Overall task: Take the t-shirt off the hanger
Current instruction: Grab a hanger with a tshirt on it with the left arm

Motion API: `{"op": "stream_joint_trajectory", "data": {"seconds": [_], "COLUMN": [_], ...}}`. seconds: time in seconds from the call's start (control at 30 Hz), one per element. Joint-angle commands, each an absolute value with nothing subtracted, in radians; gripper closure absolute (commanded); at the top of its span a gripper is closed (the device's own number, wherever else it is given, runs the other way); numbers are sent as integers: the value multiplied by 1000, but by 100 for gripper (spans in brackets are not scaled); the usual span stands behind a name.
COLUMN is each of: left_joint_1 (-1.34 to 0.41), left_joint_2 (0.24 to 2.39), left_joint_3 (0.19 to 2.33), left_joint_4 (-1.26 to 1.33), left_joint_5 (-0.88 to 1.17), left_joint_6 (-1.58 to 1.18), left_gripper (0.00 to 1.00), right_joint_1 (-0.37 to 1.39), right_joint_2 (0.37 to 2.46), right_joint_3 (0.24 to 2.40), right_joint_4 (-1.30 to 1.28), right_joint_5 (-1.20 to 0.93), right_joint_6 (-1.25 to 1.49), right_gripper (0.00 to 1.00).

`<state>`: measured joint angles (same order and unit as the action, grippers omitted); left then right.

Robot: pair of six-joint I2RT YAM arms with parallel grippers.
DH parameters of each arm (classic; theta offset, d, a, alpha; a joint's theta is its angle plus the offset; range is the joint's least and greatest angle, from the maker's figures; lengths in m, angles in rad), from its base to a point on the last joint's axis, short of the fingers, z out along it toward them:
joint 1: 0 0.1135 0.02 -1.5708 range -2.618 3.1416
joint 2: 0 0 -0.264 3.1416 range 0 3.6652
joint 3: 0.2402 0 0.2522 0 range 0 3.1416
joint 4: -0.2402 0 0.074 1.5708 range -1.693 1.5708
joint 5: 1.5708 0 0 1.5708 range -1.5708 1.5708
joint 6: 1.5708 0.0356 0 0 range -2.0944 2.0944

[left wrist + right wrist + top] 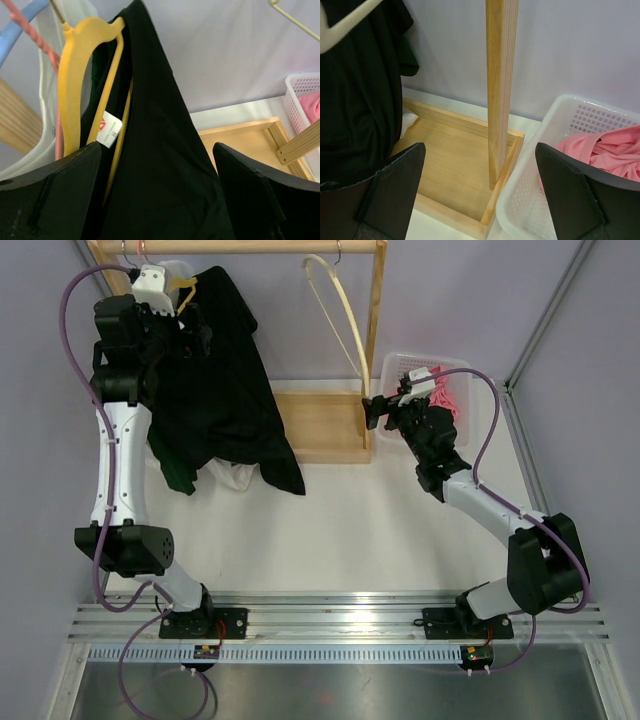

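The black t-shirt hangs off a yellow hanger at the left end of the wooden rack, its hem hanging down. In the left wrist view the hanger shows bare on the left, while the t-shirt drapes over its right shoulder, with a white size label at the collar. My left gripper is open, high by the rail, fabric hanging loose between its fingers. My right gripper is open and empty, facing the rack's right post.
A white basket holding pink cloth stands right of the wooden rack base. An empty cream hanger hangs on the rail. Blue and pink hangers and a white garment crowd the left.
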<state>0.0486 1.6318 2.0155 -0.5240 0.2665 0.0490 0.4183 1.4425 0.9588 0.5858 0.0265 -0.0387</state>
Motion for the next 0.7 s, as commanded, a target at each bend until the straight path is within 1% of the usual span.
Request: {"op": "stream_joint_trajectory", "data": {"seconds": [0.0, 0.3, 0.67], "left_joint_1": [66, 69, 72], "left_joint_2": [1592, 1533, 1442], "left_joint_3": [2014, 1928, 1878], "left_joint_4": [-407, -379, -325], "left_joint_5": [305, 387, 318], "left_joint_6": [18, 23, 69], "left_gripper": [4, 4, 4], "right_joint_1": [423, 425, 423], "right_joint_2": [1450, 1459, 1473], "right_joint_3": [1011, 1017, 1038], "right_joint_4": [603, 598, 572], "right_joint_5": [5, 5, -21], "right_joint_6": [-32, -34, -34], "right_gripper": [1, 0, 1]}}
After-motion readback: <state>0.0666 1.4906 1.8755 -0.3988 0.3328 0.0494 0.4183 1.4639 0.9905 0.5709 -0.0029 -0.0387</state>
